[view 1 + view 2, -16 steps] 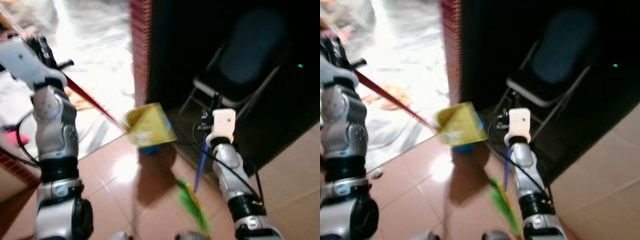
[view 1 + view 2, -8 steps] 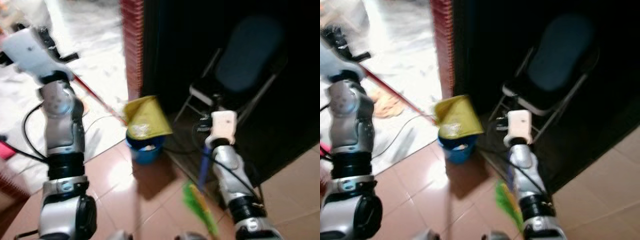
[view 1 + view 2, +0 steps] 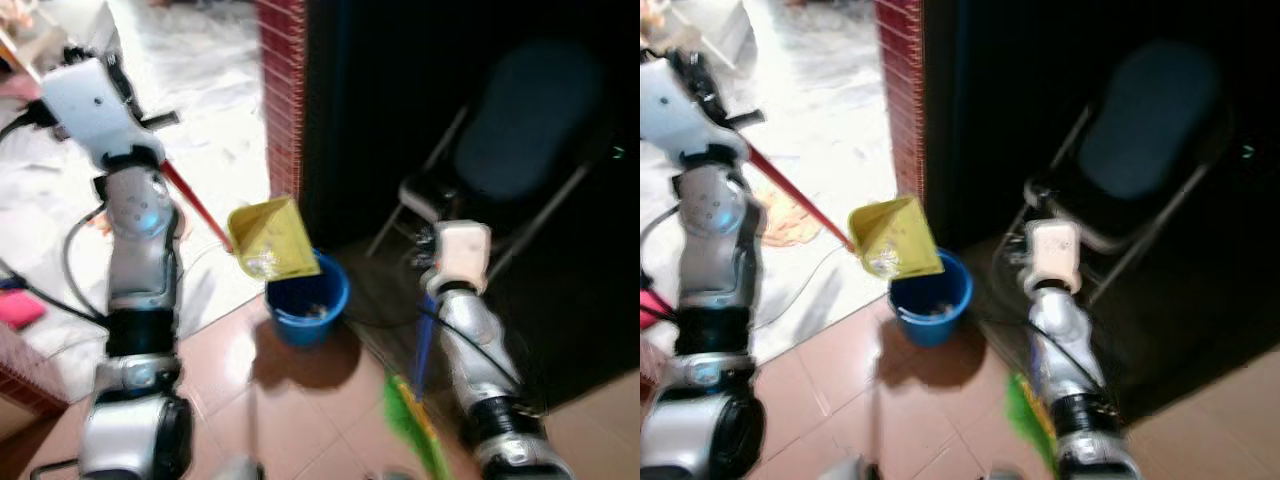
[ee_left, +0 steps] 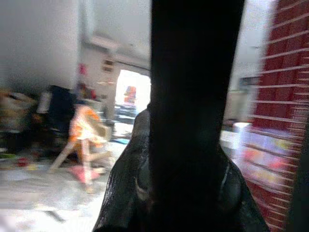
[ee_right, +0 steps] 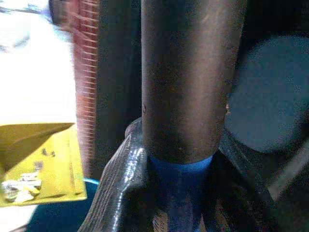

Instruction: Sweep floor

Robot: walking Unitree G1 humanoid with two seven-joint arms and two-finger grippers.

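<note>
Yellow dustpan [image 3: 271,238] above blue bucket [image 3: 308,298]

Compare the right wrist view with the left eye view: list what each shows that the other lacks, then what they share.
The right wrist view alone gives the close look: the right tool clamped on the blue broom handle, and scraps lying in the pan.

Of the two, only the left eye view has the left tool holding the red dustpan handle, the green broom bristles, the tiled floor and a pink item.

Both show the yellow dustpan tipped above the blue bucket, the brick pillar and the dark folding chair.
</note>
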